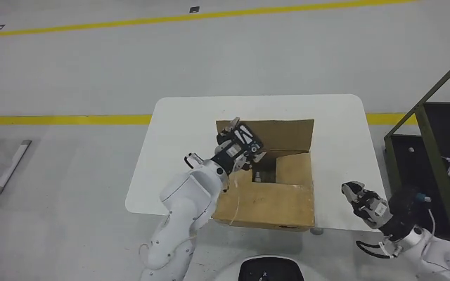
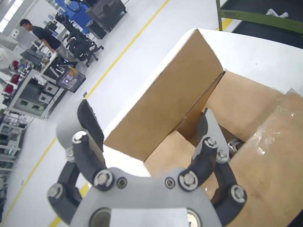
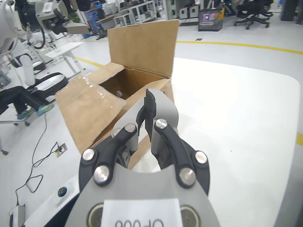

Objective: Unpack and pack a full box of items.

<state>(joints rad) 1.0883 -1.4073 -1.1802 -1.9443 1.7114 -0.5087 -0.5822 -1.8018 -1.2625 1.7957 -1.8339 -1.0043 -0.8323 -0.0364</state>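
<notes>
On the white table [image 1: 176,154], seen from above, an open-topped cardboard box [image 1: 264,204] sits just toward 3 o'clock of the centre. Its flap on the 6 o'clock side [image 3: 87,100], glossy with tape, lies across half the opening. Its 12 o'clock flap [image 2: 165,90] stands upright. The left gripper [image 1: 238,139] hovers over the box's 10 o'clock corner with its fingers spread wide. One finger is outside the upright flap, the other is just inside the box, and the flap's end is between them without being touched. A small metallic item [image 2: 233,145] lies deep in the box beyond the inner finger. The right gripper [image 1: 362,199] waits near the table's 4 o'clock edge, apart from the box, fingers pressed together on nothing. The step in hand looks like folding back another flap to free the opening. It would probably go best by closing squarely on the cardboard close to the crease, then swinging it outward in an arc about that crease, slowly, since the light box may slide or tip.
</notes>
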